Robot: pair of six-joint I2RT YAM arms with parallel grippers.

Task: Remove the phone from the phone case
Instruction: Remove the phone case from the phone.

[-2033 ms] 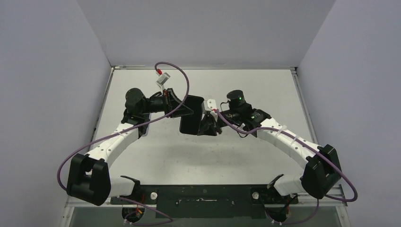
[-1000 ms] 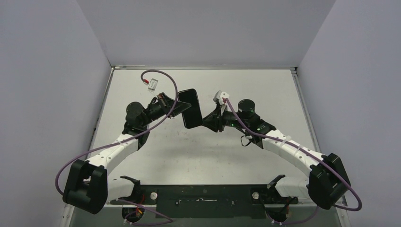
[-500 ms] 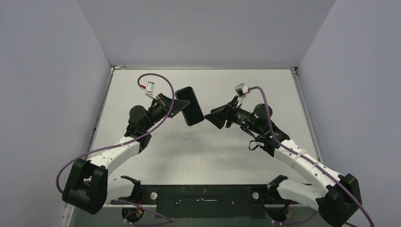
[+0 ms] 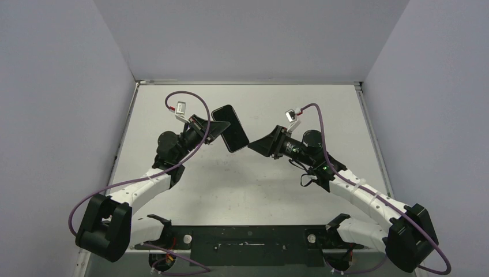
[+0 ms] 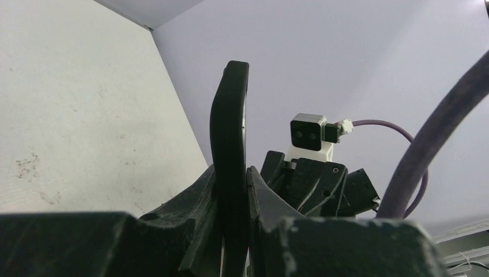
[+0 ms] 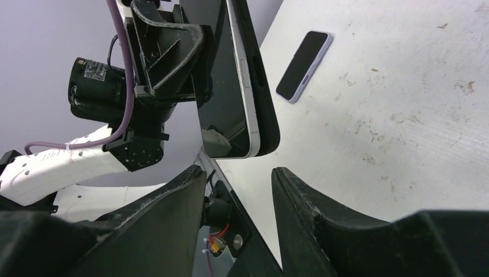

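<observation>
Up in the air above the middle of the worktop, the left hand is clenched on the phone case, a glossy black slab with rounded corners, tilted so its lower end points toward the right arm. From the left wrist it shows edge-on: a thin, slightly bowed black rim pinched tight between the two matte black fingers. The right wrist view gives the detail: the phone lies against the case, dark glass face, pale metal edge with slim side buttons, the thicker black rim of the case running alongside it. How deeply it sits in the case I cannot tell. The right hand is about half open, its two blunt, rough-textured fingers apart just below the slab's lower corner, not touching it. Beyond, flat on the scuffed white worktop, lies a second handset, dark-faced with a pale lilac rim.
</observation>
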